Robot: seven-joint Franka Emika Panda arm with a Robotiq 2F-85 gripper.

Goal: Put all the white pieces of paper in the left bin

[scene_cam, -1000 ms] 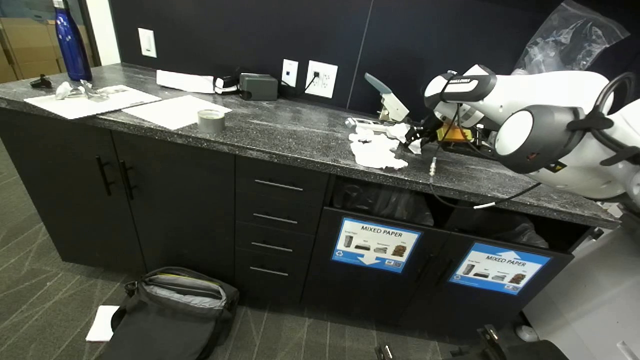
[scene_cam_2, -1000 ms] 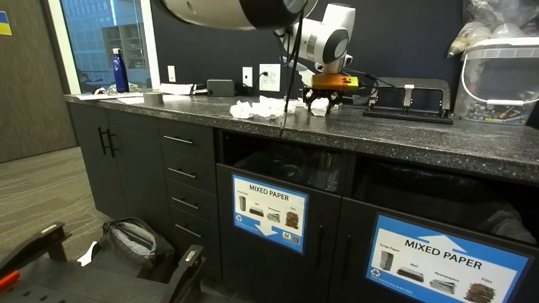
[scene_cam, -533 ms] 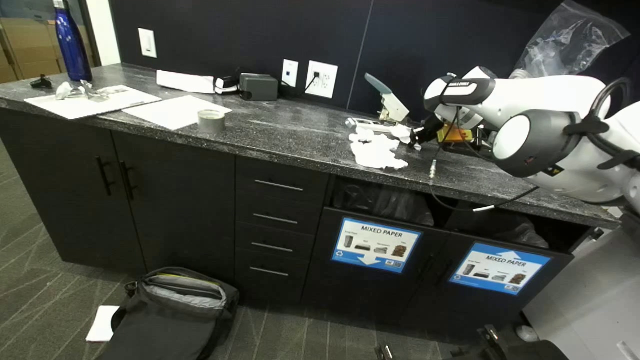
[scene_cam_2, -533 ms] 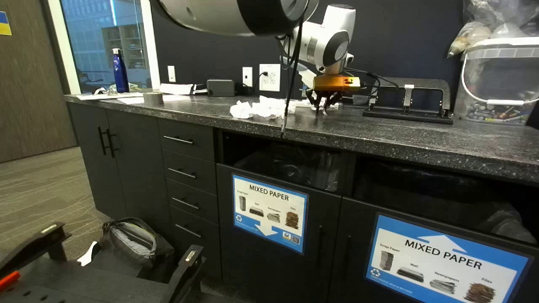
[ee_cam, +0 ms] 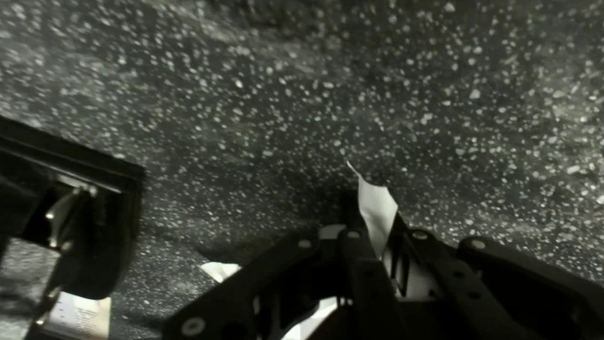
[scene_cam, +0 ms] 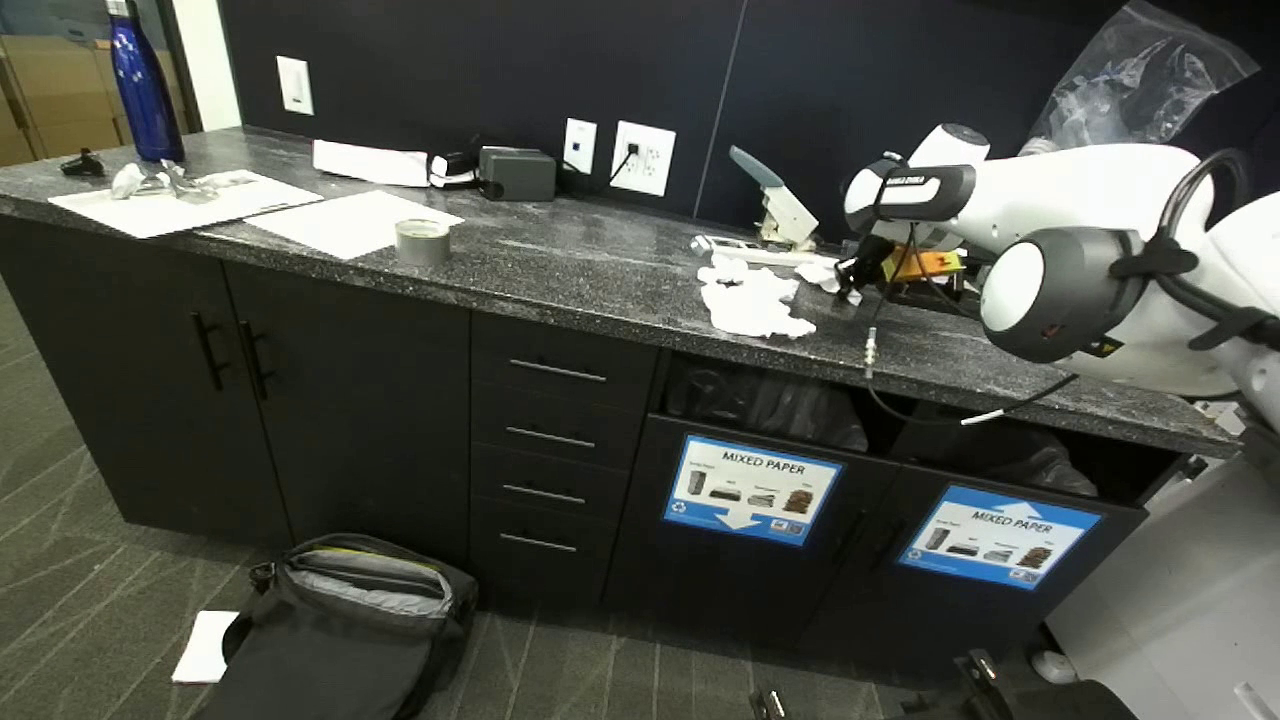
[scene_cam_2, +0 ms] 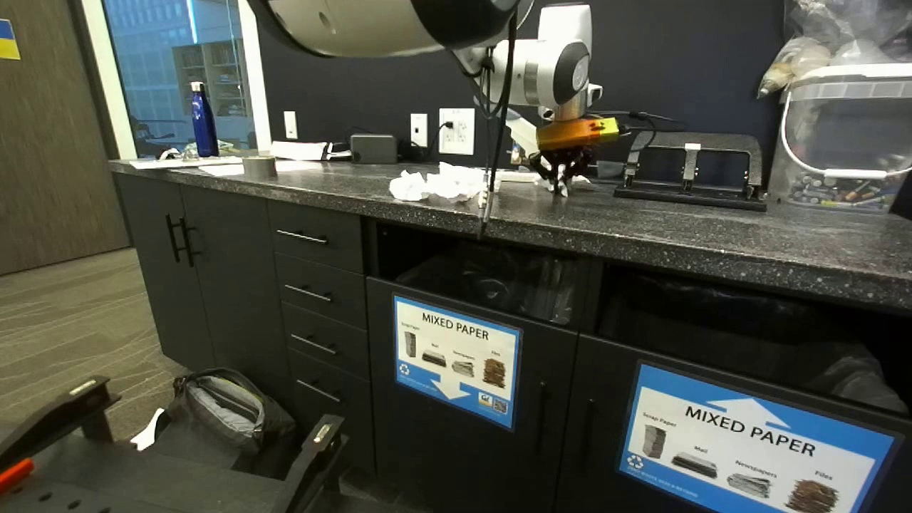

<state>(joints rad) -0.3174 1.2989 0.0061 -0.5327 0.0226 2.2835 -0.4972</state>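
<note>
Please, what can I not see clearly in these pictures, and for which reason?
Bottom of the left bin: hidden by its front in both exterior views.
Gripped part of the paper: covered by the jaws in the wrist view.
Top right of the bucket: cut off by the edge of an exterior view.
Text on the printed piece: blurred in the wrist view.

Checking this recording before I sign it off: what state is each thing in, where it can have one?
Gripper: shut on a white piece of paper
Other white pieces of paper: crumpled, on the counter
Left bin: open above its front
Right bin: open above its front
Drawers: shut
Cabinet doors: shut
Bag: open
Blue bottle: upright, capped
</note>
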